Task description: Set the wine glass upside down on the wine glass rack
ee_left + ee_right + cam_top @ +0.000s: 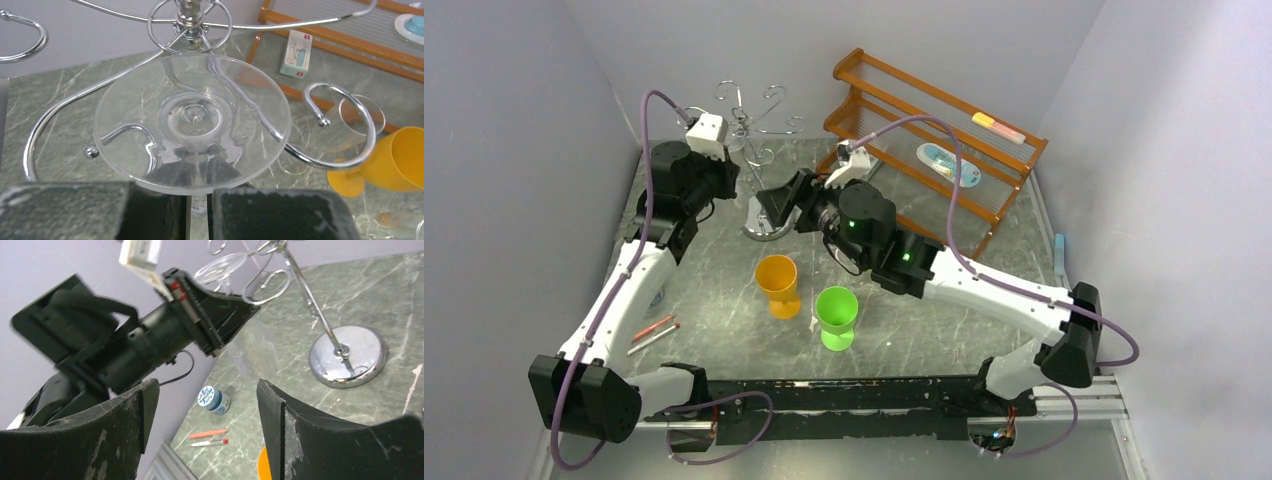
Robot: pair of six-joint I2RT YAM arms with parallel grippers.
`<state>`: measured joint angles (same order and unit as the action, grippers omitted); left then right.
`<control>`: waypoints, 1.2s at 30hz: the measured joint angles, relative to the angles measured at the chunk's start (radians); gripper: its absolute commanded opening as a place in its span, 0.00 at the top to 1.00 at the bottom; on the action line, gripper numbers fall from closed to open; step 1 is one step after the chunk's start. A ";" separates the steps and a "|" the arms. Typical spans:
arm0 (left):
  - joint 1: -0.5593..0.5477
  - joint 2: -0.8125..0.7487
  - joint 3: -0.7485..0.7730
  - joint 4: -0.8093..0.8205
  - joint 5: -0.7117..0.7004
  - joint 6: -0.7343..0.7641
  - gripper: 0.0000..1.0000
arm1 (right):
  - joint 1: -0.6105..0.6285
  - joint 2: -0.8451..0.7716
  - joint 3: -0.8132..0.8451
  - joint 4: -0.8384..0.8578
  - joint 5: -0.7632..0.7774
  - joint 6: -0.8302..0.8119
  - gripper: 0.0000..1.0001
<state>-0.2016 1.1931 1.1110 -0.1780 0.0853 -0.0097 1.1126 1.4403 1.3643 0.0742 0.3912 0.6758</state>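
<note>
The clear wine glass (192, 120) hangs upside down, its round foot facing the left wrist camera. My left gripper (197, 192) is shut on its stem just under the foot. The foot sits among the curled arms of the silver wine glass rack (754, 115), close to the pole. In the right wrist view the foot (220, 267) shows beside a scroll arm, and the bowl below it is only a faint blur. My right gripper (776, 205) stands open and empty beside the rack's mirrored base (347, 355), its fingers (280, 420) wide apart.
An orange cup (778, 284) and a green cup (836, 316) stand mid-table. The brown wooden shelf (934, 140) fills the back right. Two pens (654, 332) and a small blue tin (213, 400) lie near the left wall.
</note>
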 measured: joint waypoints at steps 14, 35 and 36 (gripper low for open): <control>0.000 -0.040 -0.081 0.062 -0.108 -0.062 0.95 | -0.092 0.142 0.049 0.001 -0.030 0.103 0.30; 0.065 -0.084 -0.118 0.075 -0.072 -0.050 0.95 | -0.167 0.248 0.085 0.145 -0.140 0.133 0.34; 0.070 -0.084 -0.118 0.074 -0.064 -0.045 0.95 | -0.169 0.255 0.089 0.145 -0.144 0.133 0.36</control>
<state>-0.1318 1.1088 0.9928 -0.1043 0.0212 -0.0544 0.9432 1.6951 1.4532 0.2188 0.2474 0.8085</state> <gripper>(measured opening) 0.137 0.671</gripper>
